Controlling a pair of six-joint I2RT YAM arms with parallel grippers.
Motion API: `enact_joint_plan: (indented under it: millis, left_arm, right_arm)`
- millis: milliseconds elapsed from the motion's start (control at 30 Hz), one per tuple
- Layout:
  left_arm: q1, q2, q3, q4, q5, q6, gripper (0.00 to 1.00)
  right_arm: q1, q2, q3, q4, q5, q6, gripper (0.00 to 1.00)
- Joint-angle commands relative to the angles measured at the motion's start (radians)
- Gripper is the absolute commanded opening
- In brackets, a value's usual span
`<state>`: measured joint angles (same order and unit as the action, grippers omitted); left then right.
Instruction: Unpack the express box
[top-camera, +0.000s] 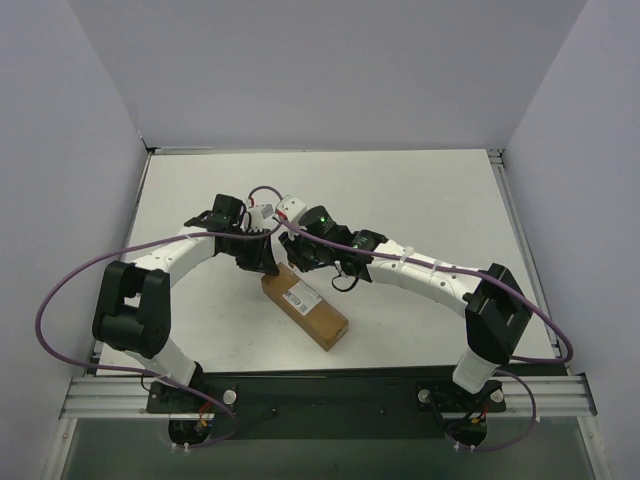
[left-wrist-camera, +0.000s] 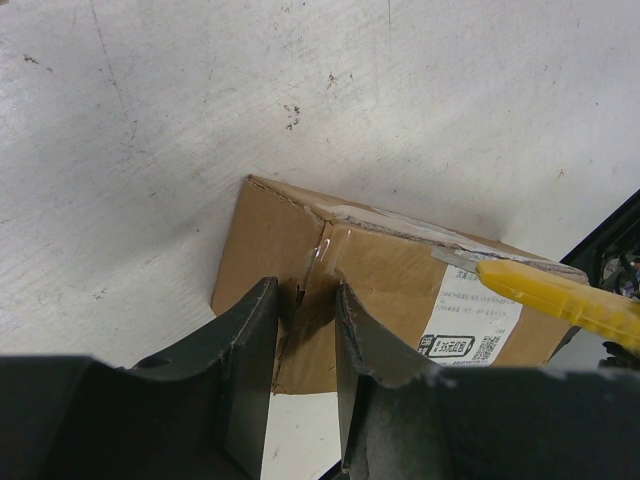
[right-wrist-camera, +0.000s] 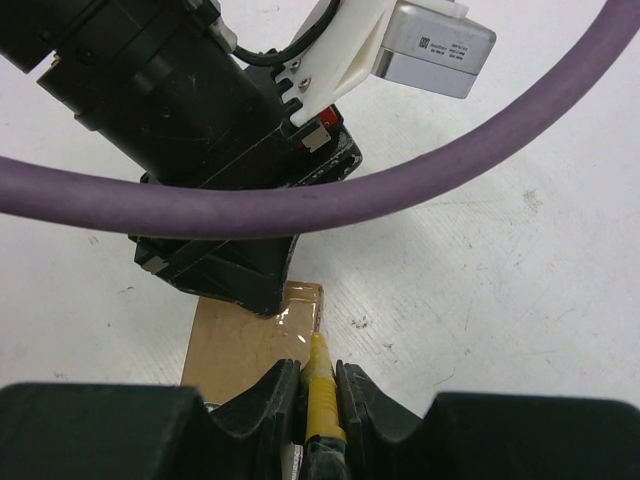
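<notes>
Box (top-camera: 305, 310) lies label-up in the middle of the desk (top-camera: 420, 200), its long axis running from far-left to near-right. Right end effector (right-wrist-camera: 318, 368) is clenched on a yellow knife (right-wrist-camera: 322, 400), whose tip is at the taped far end. Left end effector (left-wrist-camera: 305, 295) crowds that same end with its fingers apart; I cannot tell whether it grips.

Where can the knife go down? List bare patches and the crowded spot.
Bare: the far half of the table, past the left arm and right arm; the patch between each arm and the express box. Crowded: the box's far end, where the left end effector meets the right end effector holding the yellow utility knife.
</notes>
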<state>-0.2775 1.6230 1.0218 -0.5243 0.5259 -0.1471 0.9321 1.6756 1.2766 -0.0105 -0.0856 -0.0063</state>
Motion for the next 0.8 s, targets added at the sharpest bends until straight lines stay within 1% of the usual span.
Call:
enact_joint_plan:
  millis: [0,133,167,767]
  left_arm:
    - [-0.023,0.058,-0.069,-0.062,-0.167,0.035,0.34]
    - [-0.022,0.058,-0.071,-0.062,-0.165,0.034,0.34]
    - [-0.022,0.057,-0.069,-0.060,-0.165,0.034,0.34]
    - [-0.014,0.055,-0.081,-0.048,-0.164,0.027,0.34]
  right_arm:
    - [0.008,-0.022,0.006,0.015,-0.002,0.032,0.00]
    - [0.008,-0.014,0.004,0.015,-0.003,0.037,0.00]
    - [0.008,-0.011,0.006,-0.011,-0.003,0.037,0.00]
    - [0.019,-0.010,-0.013,-0.013,0.012,0.023,0.00]
